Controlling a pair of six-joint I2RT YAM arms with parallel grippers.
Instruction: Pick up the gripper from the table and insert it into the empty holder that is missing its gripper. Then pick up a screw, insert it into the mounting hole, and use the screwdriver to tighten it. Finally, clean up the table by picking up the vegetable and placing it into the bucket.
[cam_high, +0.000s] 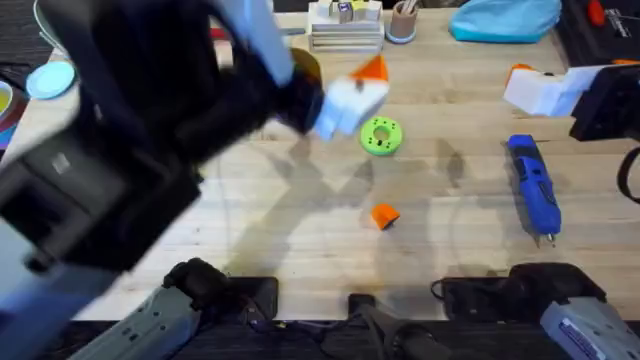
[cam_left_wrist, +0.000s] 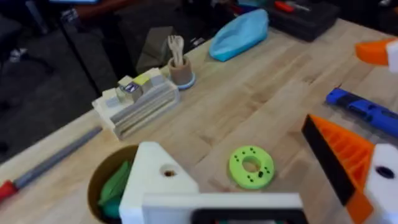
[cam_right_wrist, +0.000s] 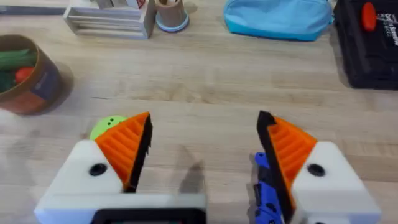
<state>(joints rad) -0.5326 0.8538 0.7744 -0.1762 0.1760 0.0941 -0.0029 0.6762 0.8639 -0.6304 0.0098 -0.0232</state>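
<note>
The orange gripper (cam_high: 384, 215) lies loose on the table's middle. My left gripper (cam_high: 352, 95) hangs open above the far middle. One of its fingers is a bare white holder (cam_left_wrist: 155, 180) with a mounting hole; the other carries an orange tip (cam_left_wrist: 345, 155). My right gripper (cam_right_wrist: 205, 121) stands open at the right, both fingers orange-tipped. The blue screwdriver (cam_high: 532, 185) lies below it on the table. The orange-brown bucket (cam_right_wrist: 28, 78) holds green and red toy pieces; I cannot tell the vegetable among them. The screw is in the lime-green ring.
A lime-green ring (cam_high: 381, 136) lies just below the left gripper. At the back stand a wooden rack (cam_left_wrist: 140, 102), a cup (cam_left_wrist: 180, 68), a blue pouch (cam_right_wrist: 280, 15) and a black case (cam_right_wrist: 367, 37). A red-handled tool (cam_left_wrist: 43, 165) lies far left.
</note>
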